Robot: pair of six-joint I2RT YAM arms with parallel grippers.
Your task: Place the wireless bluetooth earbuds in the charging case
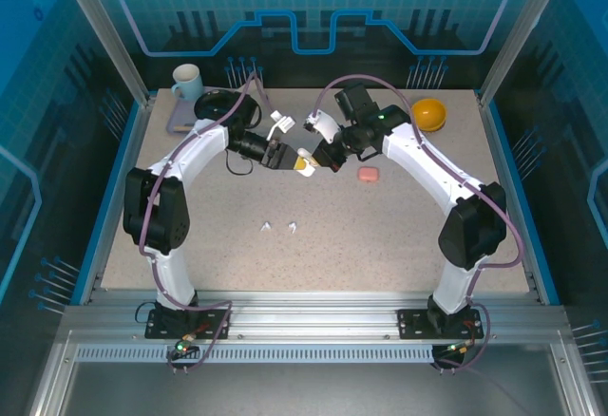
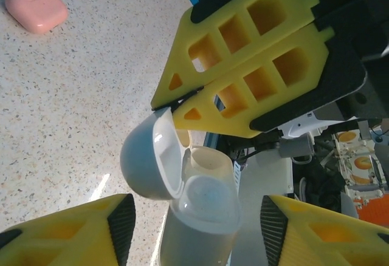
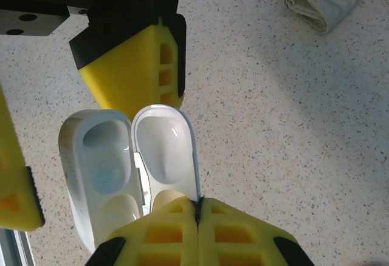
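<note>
Fingers of the right gripper (image 3: 197,208) are pinched shut on the raised lid of the glossy white plastic charging case (image 3: 100,169), at the centre of the speckled beige bench (image 1: 399,245), a little toward its far edge. The left gripper (image 2: 194,214) stands parted astride the case's base. Two tiny white wireless earbuds (image 1: 268,229) lie nearer the near edge, well apart from it. A rounded salmon-pink case (image 1: 369,176) lies closed toward the right edge.
</note>
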